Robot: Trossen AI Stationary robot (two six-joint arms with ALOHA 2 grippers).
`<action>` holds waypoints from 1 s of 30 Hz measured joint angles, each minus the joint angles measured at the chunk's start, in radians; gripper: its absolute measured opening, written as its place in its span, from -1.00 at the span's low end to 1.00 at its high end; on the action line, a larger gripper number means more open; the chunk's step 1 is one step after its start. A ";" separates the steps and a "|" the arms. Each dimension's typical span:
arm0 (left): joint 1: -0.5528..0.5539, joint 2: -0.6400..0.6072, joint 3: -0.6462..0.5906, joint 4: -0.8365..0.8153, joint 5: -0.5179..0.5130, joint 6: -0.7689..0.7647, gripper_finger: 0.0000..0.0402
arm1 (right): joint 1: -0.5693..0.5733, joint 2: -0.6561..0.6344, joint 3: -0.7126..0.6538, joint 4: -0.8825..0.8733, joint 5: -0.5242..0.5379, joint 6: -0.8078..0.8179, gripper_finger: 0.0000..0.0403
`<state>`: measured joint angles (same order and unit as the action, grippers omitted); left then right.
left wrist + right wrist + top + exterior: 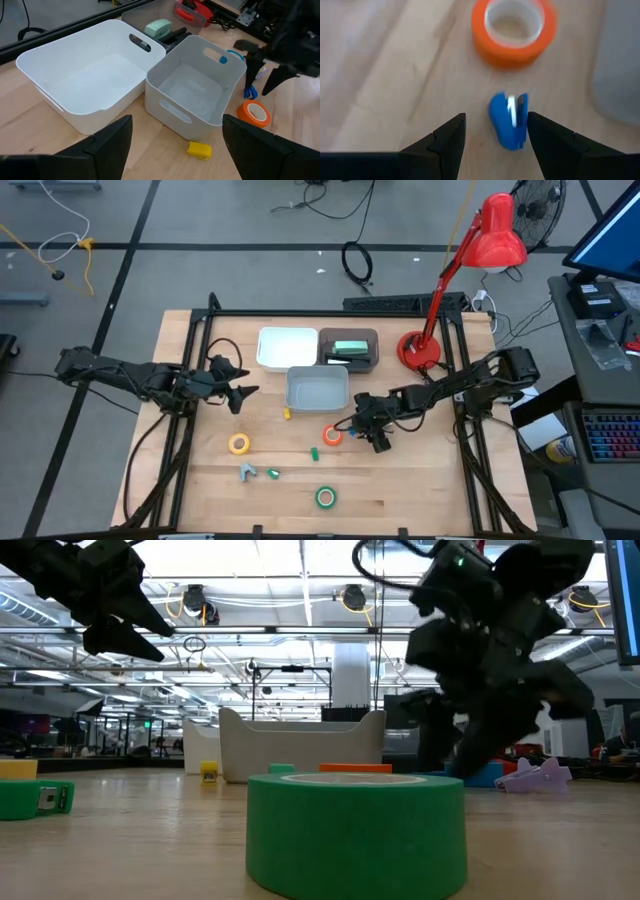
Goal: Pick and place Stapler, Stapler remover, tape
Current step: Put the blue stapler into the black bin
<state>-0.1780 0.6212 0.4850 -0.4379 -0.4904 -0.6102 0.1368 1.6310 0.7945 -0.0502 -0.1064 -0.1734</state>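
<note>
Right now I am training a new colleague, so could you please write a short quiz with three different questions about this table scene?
1. True or false: the grey plastic bin holds a roll of tape.
2. Which lies directly between the open fingers of the right hand?
A. the orange ring-shaped tape roll
B. the small blue plastic stapler
C. the small yellow solid block
3. Fill in: the left hand hangs open over the table beside the ____ rectangular plastic bin.

Key: 1 false, it is empty; 2 B; 3 white.
</note>
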 joint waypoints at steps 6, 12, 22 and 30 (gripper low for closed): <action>0.000 0.000 0.000 0.001 -0.001 0.000 0.53 | 0.000 0.054 0.001 0.087 0.000 0.013 0.01; 0.000 0.000 0.000 0.003 -0.001 0.000 0.53 | 0.000 0.054 0.001 0.077 0.003 0.019 -0.02; 0.000 0.000 0.000 0.002 -0.008 0.003 0.53 | 0.000 0.049 0.001 0.060 0.006 0.056 -0.36; 0.000 0.000 0.000 0.002 -0.008 0.005 0.53 | -0.001 0.038 0.001 0.031 0.007 0.069 -0.67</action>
<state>-0.1783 0.6212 0.4847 -0.4358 -0.4984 -0.6052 0.1362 1.6689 0.7952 -0.0190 -0.0997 -0.1045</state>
